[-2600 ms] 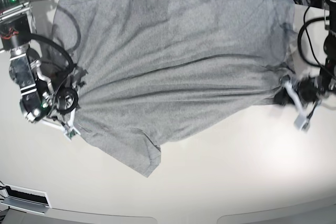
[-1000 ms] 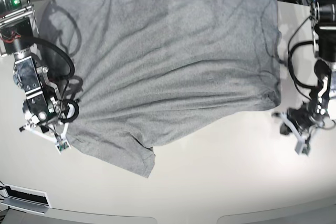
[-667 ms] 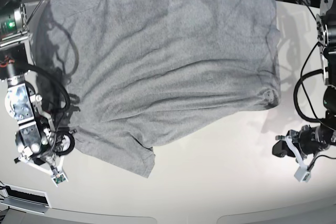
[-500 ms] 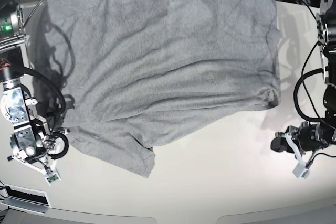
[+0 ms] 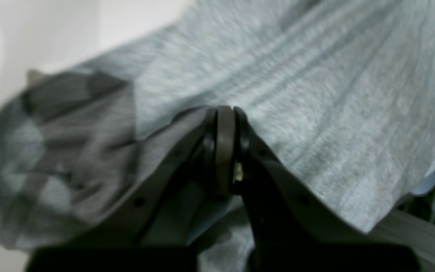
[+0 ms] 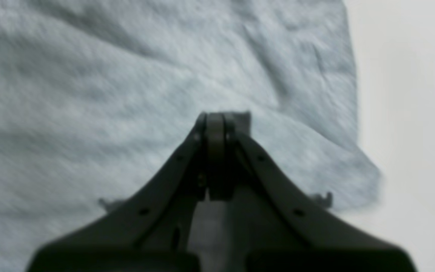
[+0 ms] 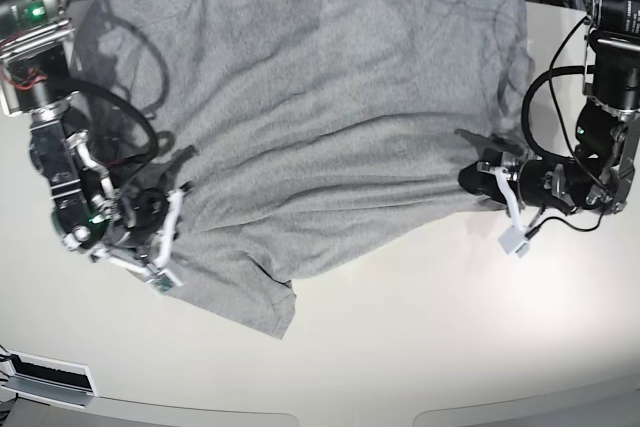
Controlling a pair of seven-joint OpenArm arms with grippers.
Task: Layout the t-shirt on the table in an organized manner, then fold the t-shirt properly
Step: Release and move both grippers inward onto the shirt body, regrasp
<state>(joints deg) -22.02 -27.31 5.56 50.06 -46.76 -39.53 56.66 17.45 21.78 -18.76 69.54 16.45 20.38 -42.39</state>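
Grey t-shirt (image 7: 330, 77), creased, on the off-white table (image 7: 440, 317); left claw (image 5: 225, 113) and right claw (image 6: 216, 119) closed over the cloth.

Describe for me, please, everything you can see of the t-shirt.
The t-shirt is plain heather grey, soft-looking cloth, no lettering showing. It lies spread but rumpled across the far part of the table, long creases running crosswise and one flap pointing towards the near edge. Both grippers, left and right, are shut over it; whether either pinches cloth I cannot tell.
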